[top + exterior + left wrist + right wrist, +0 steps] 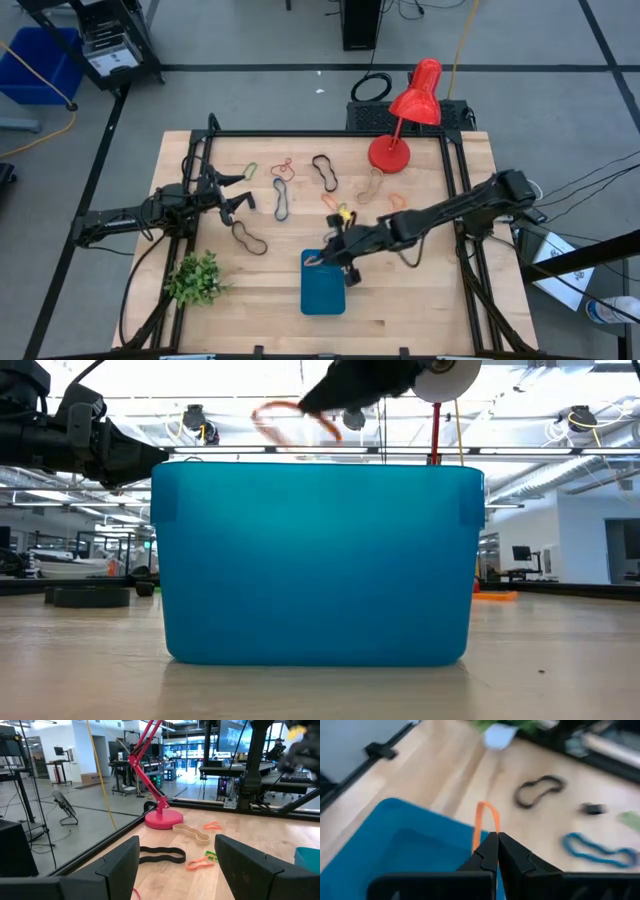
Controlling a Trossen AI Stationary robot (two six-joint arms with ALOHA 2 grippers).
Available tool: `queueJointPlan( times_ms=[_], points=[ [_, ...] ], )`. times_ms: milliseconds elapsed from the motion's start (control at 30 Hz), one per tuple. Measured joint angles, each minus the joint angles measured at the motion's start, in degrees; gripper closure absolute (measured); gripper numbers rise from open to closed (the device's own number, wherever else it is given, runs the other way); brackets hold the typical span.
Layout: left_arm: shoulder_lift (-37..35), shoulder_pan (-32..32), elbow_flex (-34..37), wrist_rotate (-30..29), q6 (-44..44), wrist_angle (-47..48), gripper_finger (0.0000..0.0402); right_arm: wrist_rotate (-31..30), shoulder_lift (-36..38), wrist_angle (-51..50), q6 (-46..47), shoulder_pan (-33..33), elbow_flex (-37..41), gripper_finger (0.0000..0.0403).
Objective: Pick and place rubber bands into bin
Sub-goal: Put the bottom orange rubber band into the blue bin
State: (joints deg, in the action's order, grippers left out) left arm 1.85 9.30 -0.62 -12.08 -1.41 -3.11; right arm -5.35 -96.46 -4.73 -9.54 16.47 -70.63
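Teal bin (315, 560) sits on wooden table (540, 680).

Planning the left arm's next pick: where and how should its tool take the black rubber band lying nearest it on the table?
The black rubber band lies flat as a long pinched loop, clear of its neighbours. Probably best to come straight down from above with the left tool and close across the narrow waist at its middle, where both strands run close together. The flat, thin loop gives no side to grip.
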Motion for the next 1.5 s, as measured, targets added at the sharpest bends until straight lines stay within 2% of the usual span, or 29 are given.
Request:
queueJointPlan(
  times_ms=[433,800,1500],
  points=[
    [0.0,0.0,0.0,0.0,0.1,0.0,0.0135,1.1,-9.8,-1.1,5.0,0.9,0.0,0.0403],
    [0.0,0.0,0.0,0.0,0.1,0.0,0.0135,1.1,-10.6,-8.0,9.4,0.9,0.0,0.0403],
    [0.0,0.0,0.0,0.0,-0.2,0.1,0.0135,1.0,-10.6,-7.6,9.3,0.9,0.0,0.0381]
  ],
)
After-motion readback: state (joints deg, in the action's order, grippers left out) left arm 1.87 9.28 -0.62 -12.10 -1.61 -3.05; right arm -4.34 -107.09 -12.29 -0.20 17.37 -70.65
